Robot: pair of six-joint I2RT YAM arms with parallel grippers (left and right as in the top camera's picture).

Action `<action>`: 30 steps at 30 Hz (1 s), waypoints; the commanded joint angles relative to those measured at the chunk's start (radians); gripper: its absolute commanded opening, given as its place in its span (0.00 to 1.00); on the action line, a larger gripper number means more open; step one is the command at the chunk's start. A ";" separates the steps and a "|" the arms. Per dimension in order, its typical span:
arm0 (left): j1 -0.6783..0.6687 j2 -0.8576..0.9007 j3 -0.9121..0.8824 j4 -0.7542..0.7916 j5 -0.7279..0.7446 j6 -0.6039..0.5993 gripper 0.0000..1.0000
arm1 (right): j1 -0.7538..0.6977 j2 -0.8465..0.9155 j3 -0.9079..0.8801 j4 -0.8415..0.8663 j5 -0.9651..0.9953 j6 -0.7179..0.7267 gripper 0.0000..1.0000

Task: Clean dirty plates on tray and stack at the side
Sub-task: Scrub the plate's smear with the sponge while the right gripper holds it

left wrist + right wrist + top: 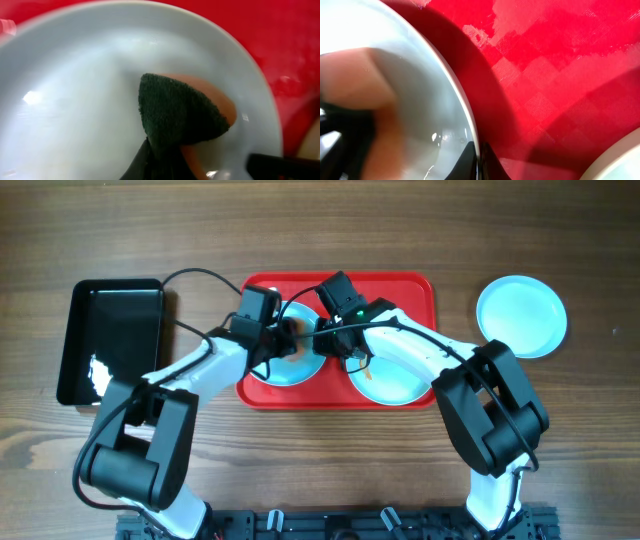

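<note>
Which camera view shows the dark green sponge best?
The left wrist view: the sponge lies large and central on the plate. The right wrist view shows only a blurred orange-dark patch; overhead, it is a tiny spot at the left gripper.

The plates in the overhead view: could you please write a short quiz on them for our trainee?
1. True or false: all three plates lie on the red tray.
2. What does the left gripper hold against the plate under it? A) sponge B) fork C) cup
3. Fill in: in the overhead view, the black tray lies to the ___ of the red tray.
Key: 1 false, the third plate lies on the table beside the tray; 2 A; 3 left.
</note>
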 commanded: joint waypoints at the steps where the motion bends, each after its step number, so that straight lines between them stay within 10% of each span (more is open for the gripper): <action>1: 0.096 0.031 -0.029 -0.081 -0.237 0.042 0.04 | -0.002 0.036 -0.041 -0.027 0.066 0.002 0.04; 11: 0.164 0.011 -0.029 -0.181 -0.218 0.063 0.04 | -0.002 0.036 -0.041 -0.031 0.066 -0.001 0.04; 22: 0.163 -0.284 -0.029 -0.206 0.258 0.059 0.04 | -0.002 0.052 -0.041 -0.026 0.066 0.000 0.04; 30: 0.115 -0.256 -0.029 -0.218 0.278 0.001 0.04 | -0.002 0.053 -0.041 -0.021 0.065 0.002 0.04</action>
